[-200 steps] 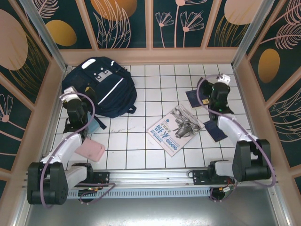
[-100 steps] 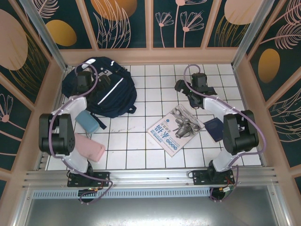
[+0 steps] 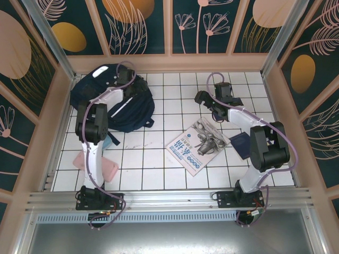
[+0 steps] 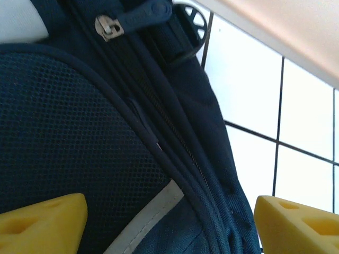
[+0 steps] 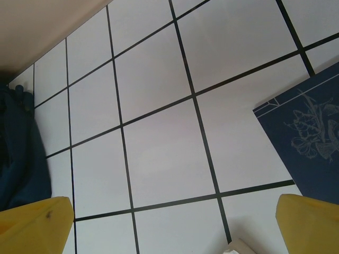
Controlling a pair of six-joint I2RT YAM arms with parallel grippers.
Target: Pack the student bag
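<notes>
- The student bag (image 3: 135,108) lay in the upper left of the overhead view, on the white tiled table (image 3: 175,174); the left pincer (image 4: 169,219) hung right over the bag's upper right part, its yellow fingers spread wide, with navy mesh, a zip seam and a pale trim strip (image 4: 151,214) between them; nothing was pinched.
- In the left wrist view a metal zip slider with a navy pull tab (image 4: 139,14) sat at the top of the frame, well apart from the fingertips.
- The right pincer (image 5: 174,222) stood spread over bare tile; a small dark-blue book (image 5: 310,143) lay at the right of that frame and the bag's edge at the far left.
- Half a second earlier the left pincer had been at the bag's upper left corner; it had since crossed to the right side; the right arm had barely shifted.
- The magazine (image 3: 197,144) in the middle of the overhead view carried large dark characters and a blue round mark; too small to read; the book's cover showed only a pale line drawing.
</notes>
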